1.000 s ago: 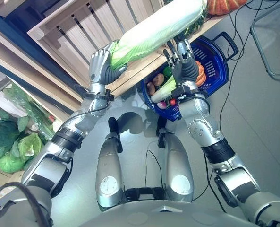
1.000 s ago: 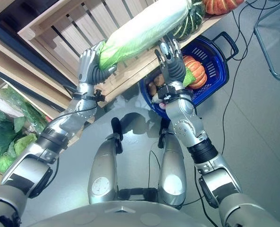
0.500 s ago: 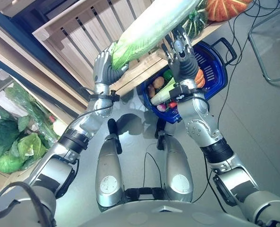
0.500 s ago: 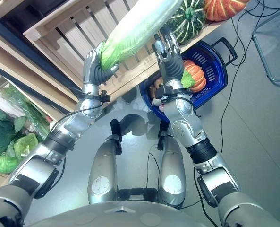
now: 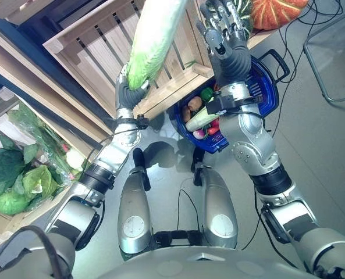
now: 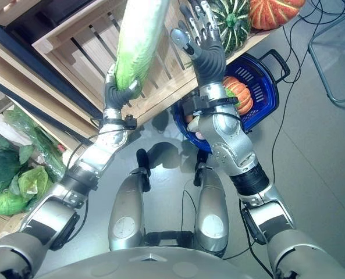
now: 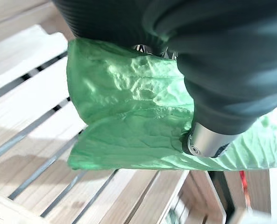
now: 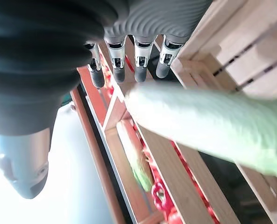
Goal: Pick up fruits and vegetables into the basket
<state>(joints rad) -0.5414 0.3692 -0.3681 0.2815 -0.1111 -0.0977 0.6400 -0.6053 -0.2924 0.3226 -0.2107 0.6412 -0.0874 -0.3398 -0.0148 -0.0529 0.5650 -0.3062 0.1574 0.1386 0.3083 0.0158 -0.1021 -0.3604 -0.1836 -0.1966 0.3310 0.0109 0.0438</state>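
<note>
One left hand (image 5: 127,93) grips the cabbage (image 5: 150,38) over the crate (image 5: 91,49); right hand (image 5: 230,43) fingers released.

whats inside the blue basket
The basket holds a small orange pumpkin, a green pepper, a potato a pale stalk, red peppers and a pink radish; the right arm covers part of it.

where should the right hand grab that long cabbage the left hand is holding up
Probably the pale upper stalk of the cabbage, coming in from the robot's right. The left hand is clamped on only the leafy bottom end, and the open right hand is beside the upper part.
</note>
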